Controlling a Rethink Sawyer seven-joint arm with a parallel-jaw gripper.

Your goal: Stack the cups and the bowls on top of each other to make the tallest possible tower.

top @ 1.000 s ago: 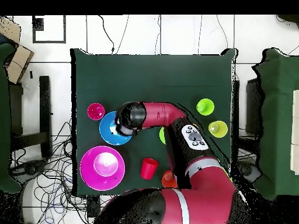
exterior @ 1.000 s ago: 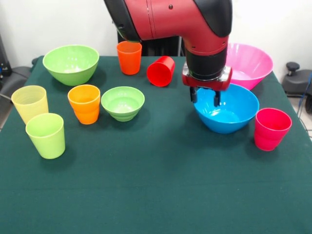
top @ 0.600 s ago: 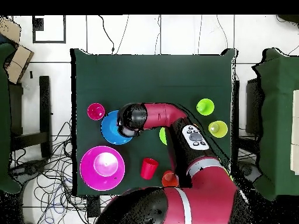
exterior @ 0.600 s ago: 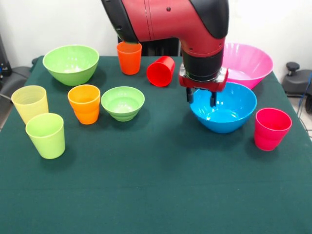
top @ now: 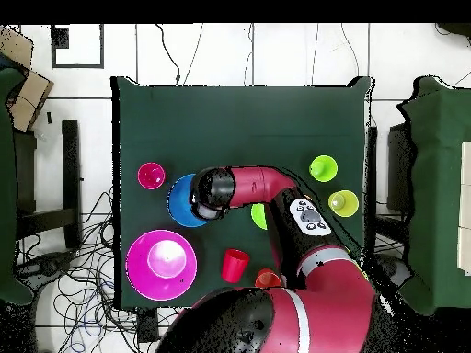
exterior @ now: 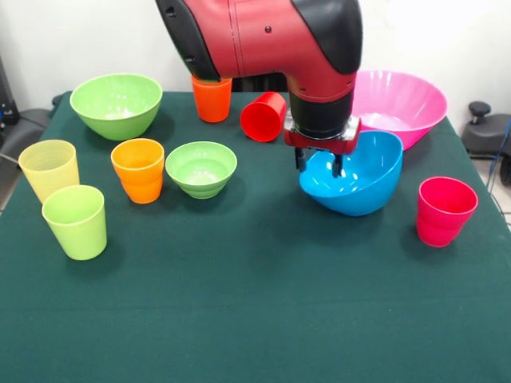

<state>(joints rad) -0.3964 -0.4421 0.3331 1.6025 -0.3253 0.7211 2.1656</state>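
gripper open at tilted blue bowl [exterior: 355,185] rim

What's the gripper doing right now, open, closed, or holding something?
Gripper: open at the rim of the blue bowl, which rests tilted on the table.

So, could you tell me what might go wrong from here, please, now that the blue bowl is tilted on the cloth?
1. The gripper holds the blue bowl by one rim edge only, and it hangs tilted, so it may slip or swing out of the jaws.
2. The red cup lies on its side close behind the arm; a sweep that way could send it rolling.
3. The pinkish-red cup stands near the bowl's raised side and could be knocked.
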